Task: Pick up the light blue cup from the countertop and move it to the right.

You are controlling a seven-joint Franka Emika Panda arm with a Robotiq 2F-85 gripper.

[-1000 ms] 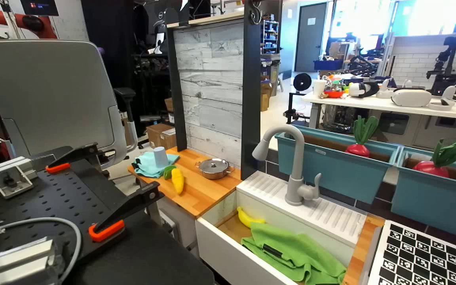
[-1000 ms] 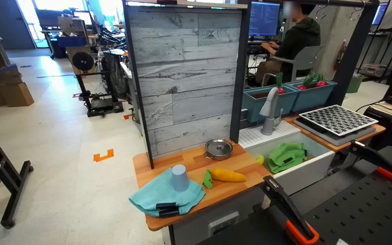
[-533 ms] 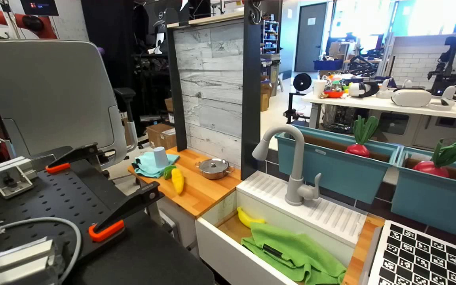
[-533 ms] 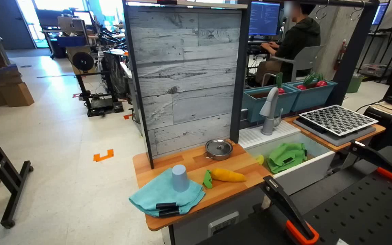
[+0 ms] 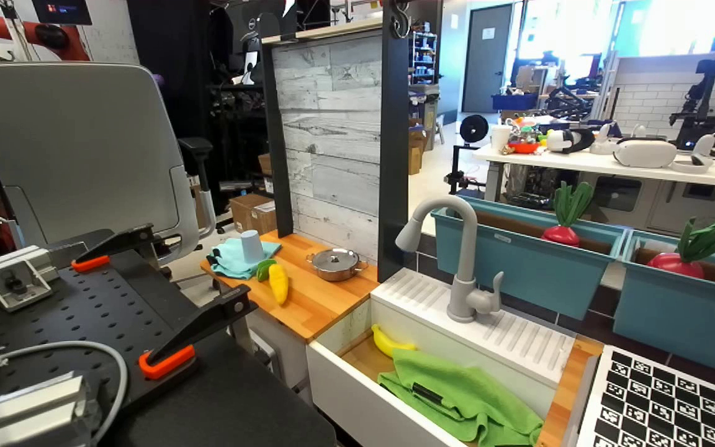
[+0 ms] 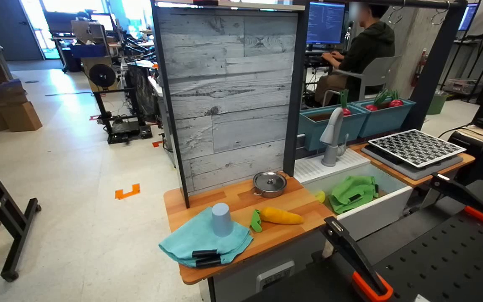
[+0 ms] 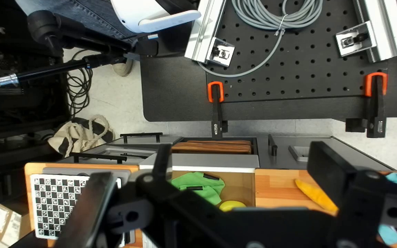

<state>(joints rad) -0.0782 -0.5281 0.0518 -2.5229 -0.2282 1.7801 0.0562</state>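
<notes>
Cup [image 6: 222,220] sits on cloth [image 6: 193,239] on counter [image 6: 243,204], lower center in an exterior view; hand [image 7: 227,168] spread wide, bottom of wrist view.

A grey door [image 6: 9,31] stands near bright windows [image 6: 74,5] beyond a pale, shiny floor [image 6: 86,230].

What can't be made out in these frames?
Light blue cup: not discernible in the wrist view, likely behind the pincer.
Pincer: out of frame in both exterior views.
Banana: mostly hidden by the countertop edge in an exterior view.
Checkered board: cut off by an exterior view's edges.
Monitor text: too small in an exterior view.
</notes>
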